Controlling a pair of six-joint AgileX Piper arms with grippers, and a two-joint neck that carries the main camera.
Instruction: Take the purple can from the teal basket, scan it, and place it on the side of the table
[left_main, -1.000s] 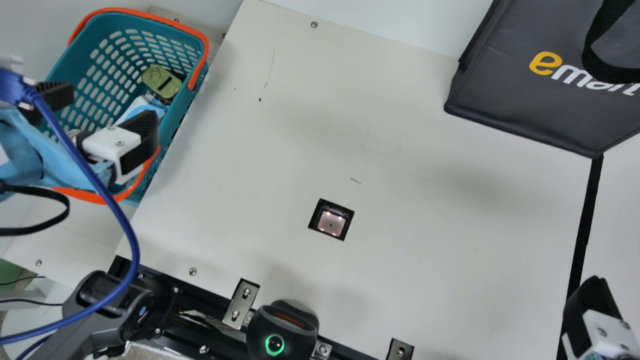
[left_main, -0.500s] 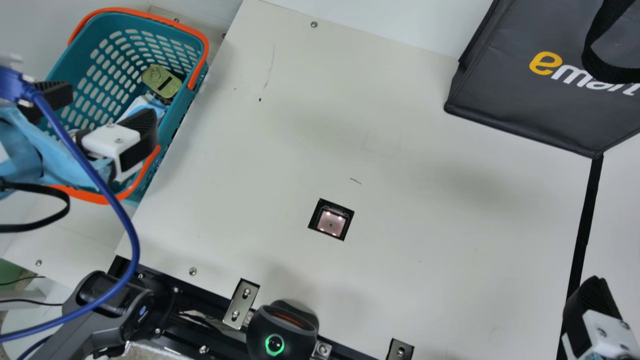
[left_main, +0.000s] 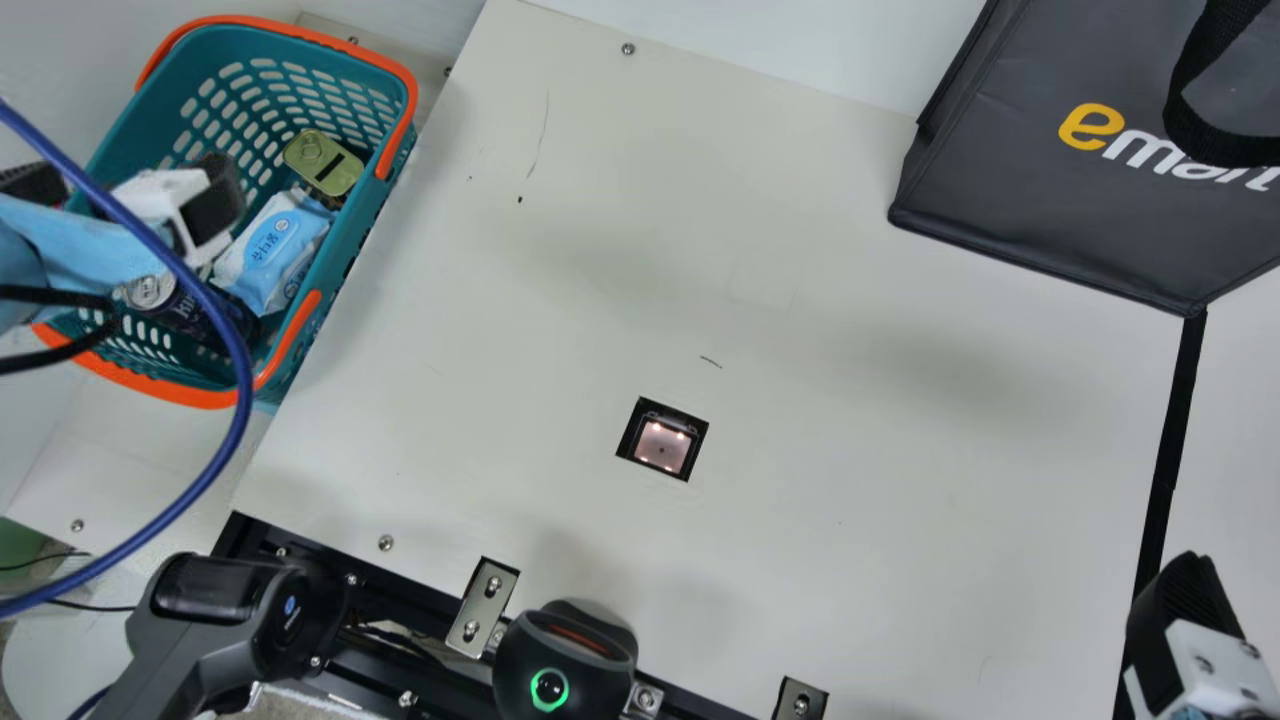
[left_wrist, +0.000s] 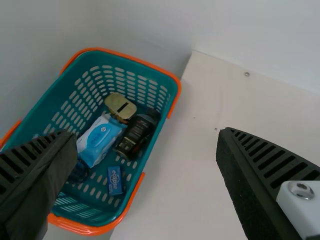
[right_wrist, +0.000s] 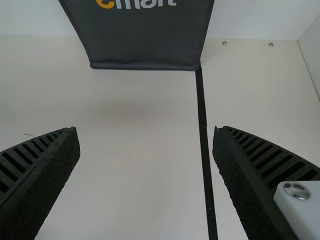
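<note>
Left arm (left_main: 90, 245) shifted left and farther over teal basket (left_main: 352, 238), uncovering its near end. Left claw (left_wrist: 146, 136) and right claw (right_wrist: 146, 130) wide, empty. Blue-white pack (left_main: 270, 250) beside purple can (left_main: 182, 310), which lies in basket's near end. Should come nearer, straddle can's body, clear pack and wall, squeeze gently, lift straight.

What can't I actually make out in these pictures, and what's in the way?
- Main view: some lettering on the dark purple can, crossed by a thick blue cable.
- Left wrist view: part of that can, behind a finger of the left hand.
- Main view: inside the charcoal fabric bag, hidden by its side.
- Main view: most of the right hand, cut off by the lower right corner.
</note>
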